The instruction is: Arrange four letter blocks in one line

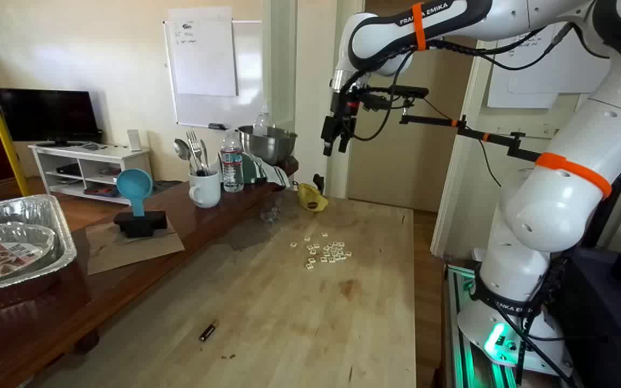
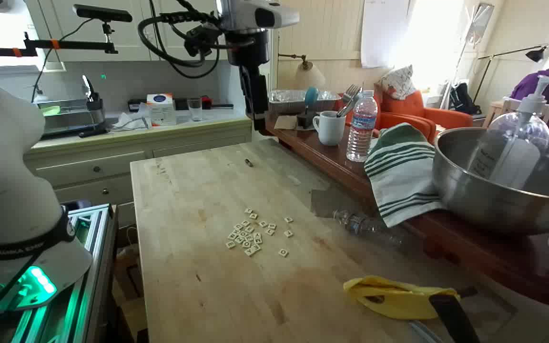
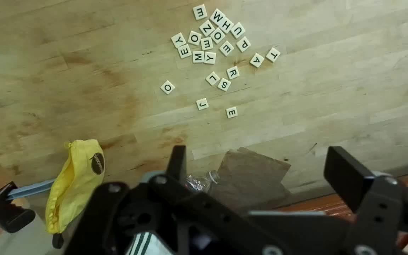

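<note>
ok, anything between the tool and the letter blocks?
Nothing visible: only air between the open tool and the letter blocks. The yellow pouch lies off to one side; where blocks touch, neighbours might crowd a grasp.

Tool (image 3: 256, 163) spread wide. Letter blocks (image 3: 209, 57) loose on tabletop (image 3: 331, 78), most bunched, few strays; yellow pouch (image 3: 78, 180) well apart from them.

Yellow pouch (image 2: 398, 303) on table (image 2: 236, 295), clear bottle (image 2: 360, 222) lying beside brown paper (image 3: 255, 173). Mug (image 2: 330, 131) of cutlery (image 2: 349, 104) beside upright water bottle (image 2: 362, 131). Pump bottle (image 2: 510, 155) in steel bowl (image 2: 498, 202).
</note>
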